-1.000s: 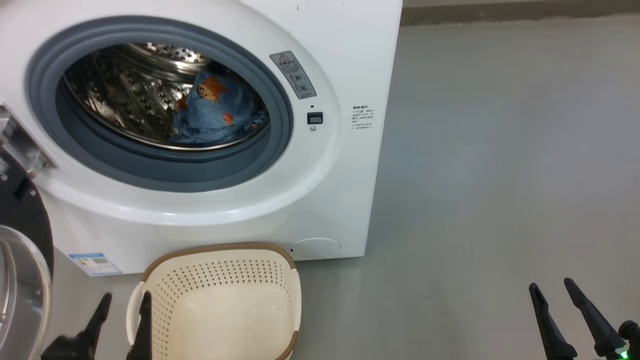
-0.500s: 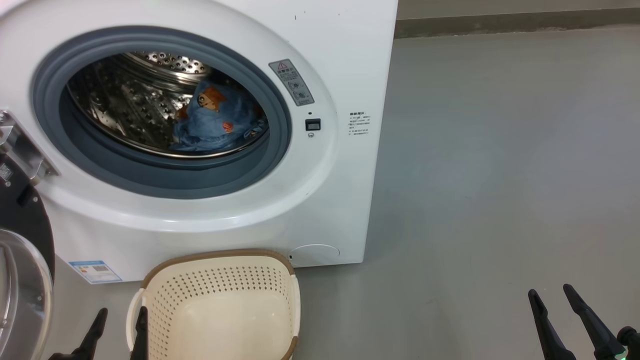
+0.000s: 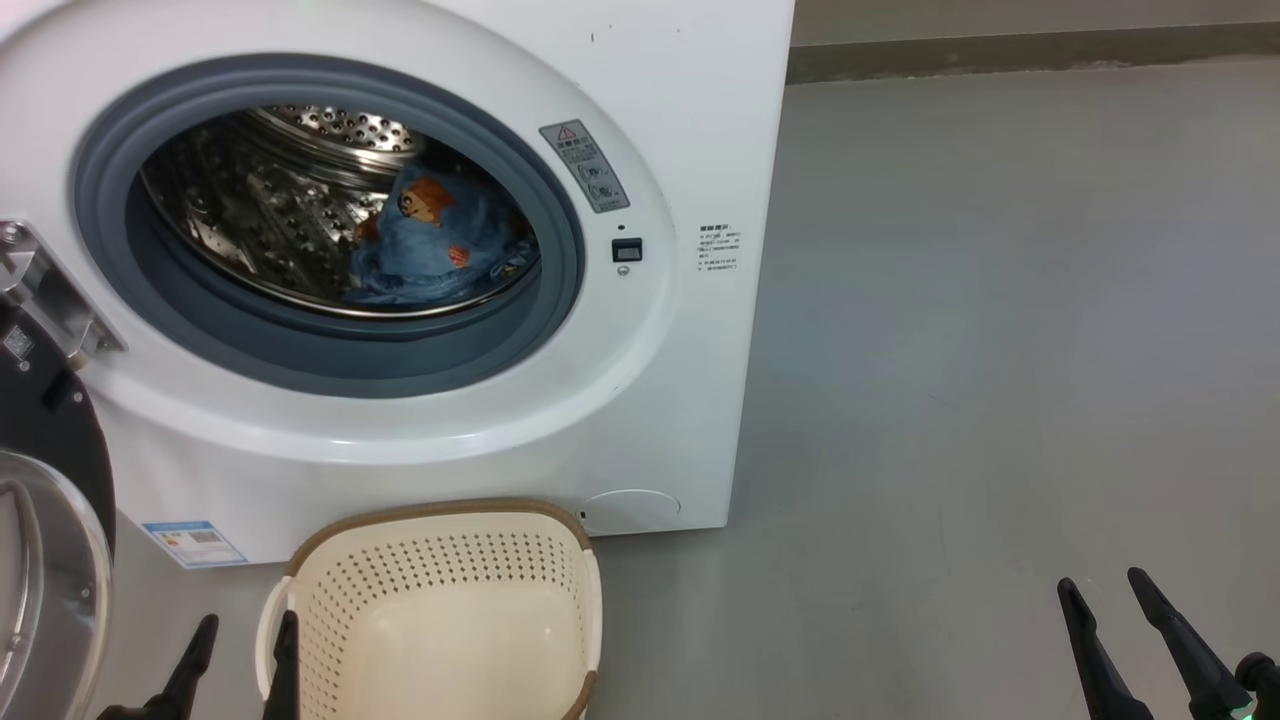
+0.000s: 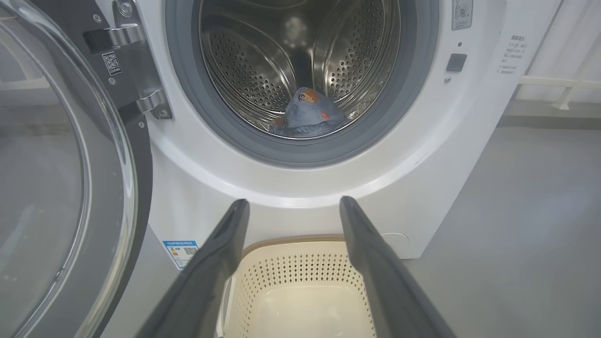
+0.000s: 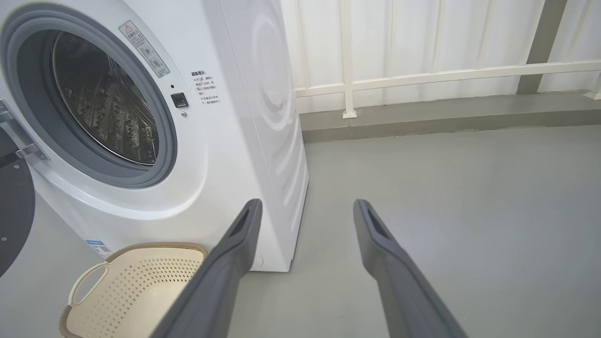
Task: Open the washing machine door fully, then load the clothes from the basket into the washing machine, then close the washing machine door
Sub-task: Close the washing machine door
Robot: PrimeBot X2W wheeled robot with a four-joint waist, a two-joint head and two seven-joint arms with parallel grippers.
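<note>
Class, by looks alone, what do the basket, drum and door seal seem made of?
The basket: likely cream plastic, matt, with moulded holes. The drum: polished metal, probably steel; it mirrors light. The door seal: seemingly grey rubber, dull and smooth.

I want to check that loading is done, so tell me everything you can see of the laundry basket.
The basket is a small cream-white rectangular tub that looks like plastic, with perforated walls, a smooth bottom, a brown woven-look rim and a loop handle on its left side. It stands upright on the grey floor close in front of the washing machine, below its opening. What shows inside is empty. The open left gripper hangs by its left handle; contact cannot be judged.
</note>
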